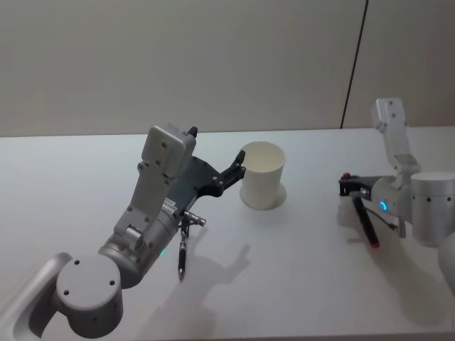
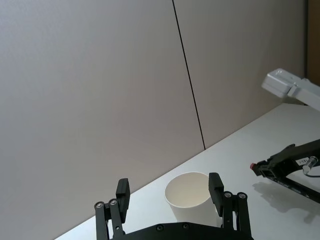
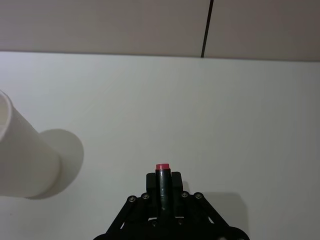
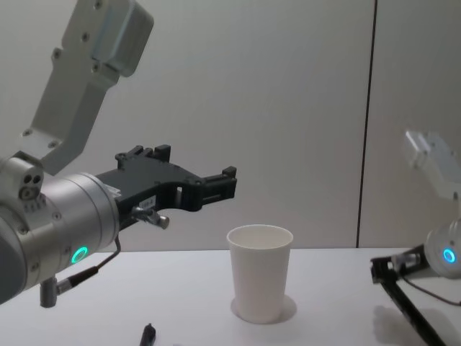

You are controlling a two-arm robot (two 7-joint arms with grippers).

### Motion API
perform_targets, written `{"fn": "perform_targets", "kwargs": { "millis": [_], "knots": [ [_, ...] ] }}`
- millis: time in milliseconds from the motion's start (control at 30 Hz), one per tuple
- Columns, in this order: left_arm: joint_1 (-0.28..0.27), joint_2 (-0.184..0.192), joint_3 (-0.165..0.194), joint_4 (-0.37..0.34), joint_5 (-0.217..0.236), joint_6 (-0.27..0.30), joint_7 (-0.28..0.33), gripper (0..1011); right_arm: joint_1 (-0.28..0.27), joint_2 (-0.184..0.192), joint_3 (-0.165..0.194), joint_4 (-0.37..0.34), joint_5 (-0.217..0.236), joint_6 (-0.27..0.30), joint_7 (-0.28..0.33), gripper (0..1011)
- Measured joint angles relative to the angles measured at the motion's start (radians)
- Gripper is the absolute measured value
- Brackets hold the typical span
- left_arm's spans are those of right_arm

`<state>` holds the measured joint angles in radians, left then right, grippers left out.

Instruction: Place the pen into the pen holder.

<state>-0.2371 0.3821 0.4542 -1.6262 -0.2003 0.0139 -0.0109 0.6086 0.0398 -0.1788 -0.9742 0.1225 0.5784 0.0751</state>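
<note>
Smooth matte white table (image 1: 298,284), bearing one tapered, roll-rimmed paper cup (image 1: 262,177). Right pincer (image 3: 163,180) clenched on one red-capped dark pen (image 3: 161,171); left pincer (image 2: 169,186) released, raised near cup.

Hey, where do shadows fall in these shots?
Head view: the left gripper throws a soft shadow on the table, in front of the pen holder. Right wrist view: the pen holder casts a rounded shadow; the right gripper, shut on a pen, darkens the table beside it.
</note>
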Motion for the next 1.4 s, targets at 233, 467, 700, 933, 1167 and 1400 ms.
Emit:
{"fn": "perform_targets", "kwargs": {
  "millis": [233, 467, 700, 933, 1167, 1400],
  "knots": [
    [0.000, 0.000, 0.000, 0.000, 0.000, 0.000, 0.000, 1003, -0.039, 0.010, 0.003, -0.080, 0.001, -0.071, 0.015, 164],
    [0.000, 0.000, 0.000, 0.000, 0.000, 0.000, 0.000, 1003, -0.070, 0.016, 0.002, -0.143, 0.002, -0.150, 0.029, 164],
    [0.000, 0.000, 0.000, 0.000, 0.000, 0.000, 0.000, 1003, -0.095, 0.018, -0.004, -0.190, 0.002, -0.254, 0.048, 164],
    [0.000, 0.000, 0.000, 0.000, 0.000, 0.000, 0.000, 1003, -0.108, 0.015, -0.014, -0.211, -0.006, -0.356, 0.066, 164],
    [0.000, 0.000, 0.000, 0.000, 0.000, 0.000, 0.000, 1003, -0.110, 0.008, -0.025, -0.211, -0.017, -0.463, 0.083, 164],
    [0.000, 0.000, 0.000, 0.000, 0.000, 0.000, 0.000, 1003, -0.098, -0.009, -0.043, -0.173, -0.035, -0.613, 0.105, 164]
  ]
}}
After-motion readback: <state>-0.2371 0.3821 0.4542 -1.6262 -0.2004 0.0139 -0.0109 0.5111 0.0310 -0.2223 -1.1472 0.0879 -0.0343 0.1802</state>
